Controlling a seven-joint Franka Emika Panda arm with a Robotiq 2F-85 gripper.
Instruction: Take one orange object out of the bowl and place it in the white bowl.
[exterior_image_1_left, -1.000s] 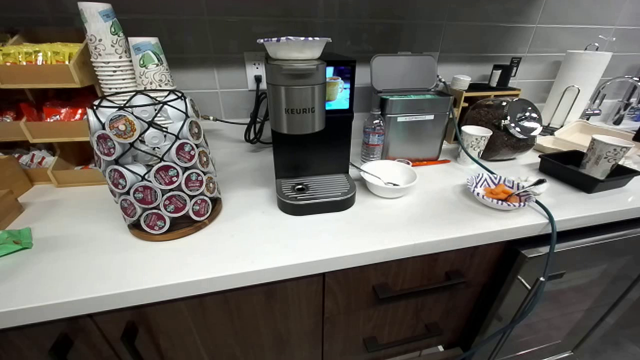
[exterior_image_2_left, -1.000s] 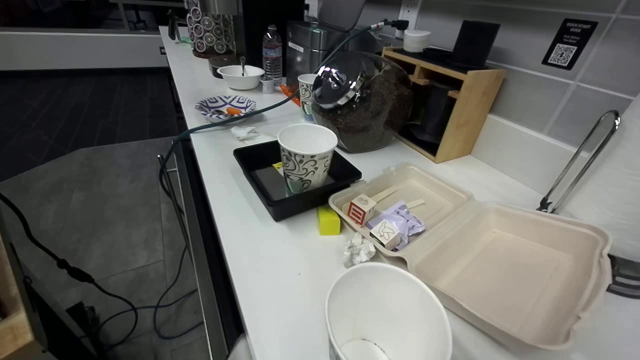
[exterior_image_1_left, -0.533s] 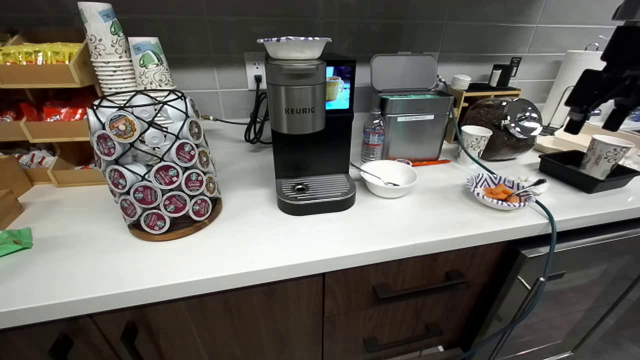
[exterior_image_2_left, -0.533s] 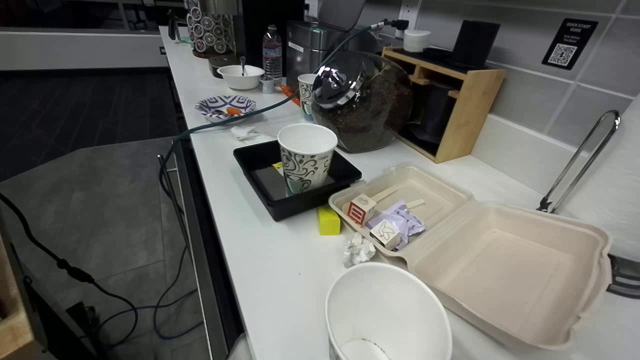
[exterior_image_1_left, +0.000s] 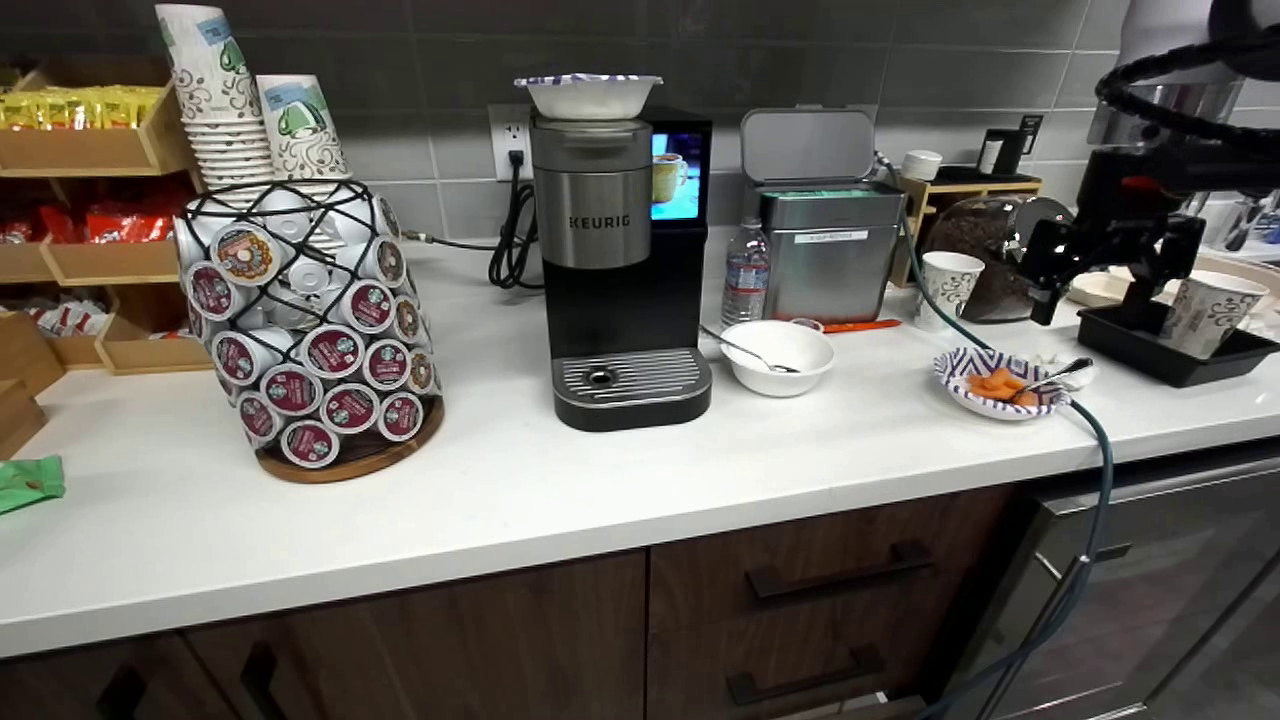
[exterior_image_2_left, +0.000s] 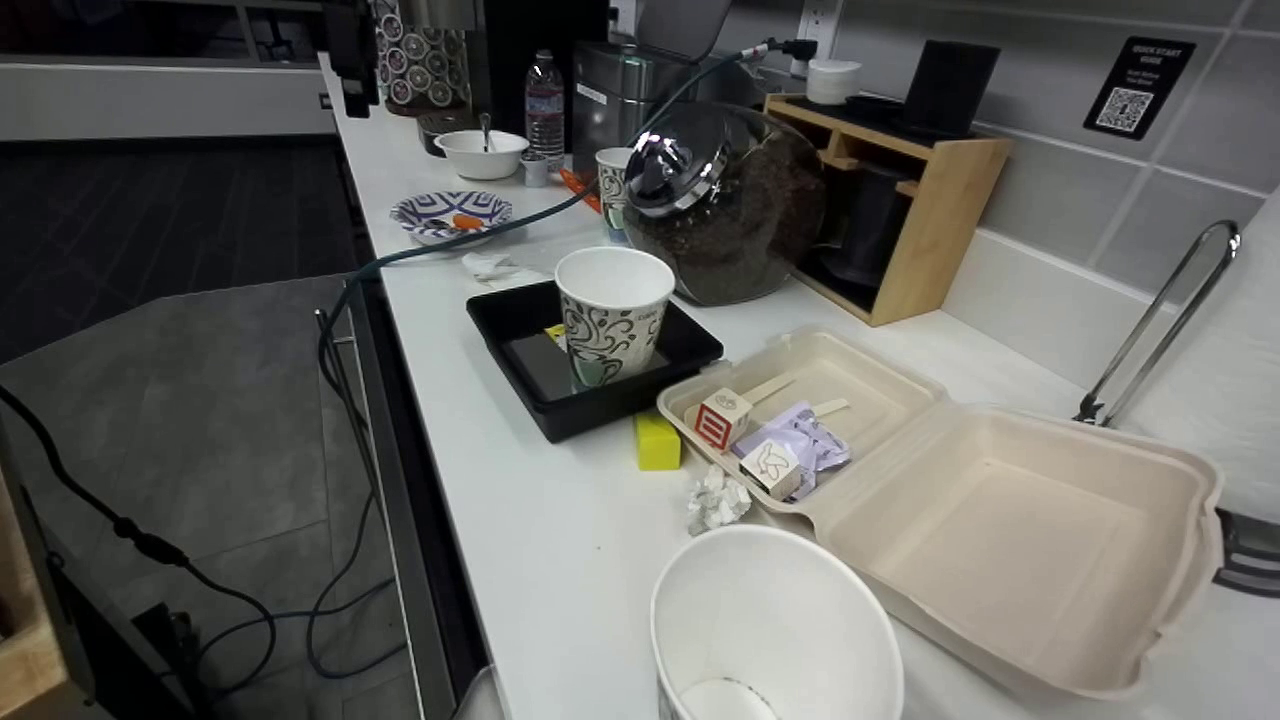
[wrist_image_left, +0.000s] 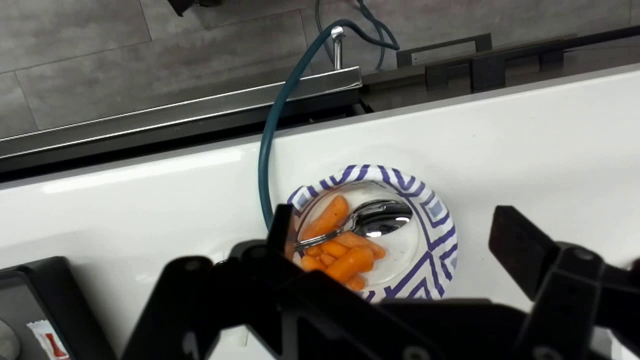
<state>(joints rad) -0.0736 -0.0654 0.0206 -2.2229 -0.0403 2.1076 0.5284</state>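
Orange baby carrots (wrist_image_left: 353, 261), several in a loose pile, lie in the purple-and-white patterned paper bowl (wrist_image_left: 443, 242) below the tool (wrist_image_left: 400, 237), whose two fingers (wrist_image_left: 280, 230) stand wide apart with nothing held between them. In the wrist view the pile appears within this gap, off-centre toward the finger on the side of the black tray (wrist_image_left: 75, 302); the other finger (wrist_image_left: 520, 247) is seen against the white table (wrist_image_left: 550, 150), beyond the rim. In an exterior view the patterned bowl lies lower than the tool and from it toward the Keurig coffee machine (exterior_image_1_left: 592, 245); the true sideways offset cannot be told. Long axes differ: the carrot (wrist_image_left: 329, 218) nearest the table's front edge slants obliquely across the line joining the fingers, and others lie at different angles. A metal spoon (wrist_image_left: 382, 218) rests across the pile, its handle directed toward the tray-side finger. The white bowl (exterior_image_1_left: 788, 345) lies in the same general direction from the tool but farther off, beside the coffee machine; a metal utensil (exterior_image_1_left: 783, 368) rests in it, and no carrot is visible there. The step is judged to be the approach, before any grasp. The next move probably calls for descent with the fingers straddling a single carrot; the spoon or the crowded pile could spoil the grip.
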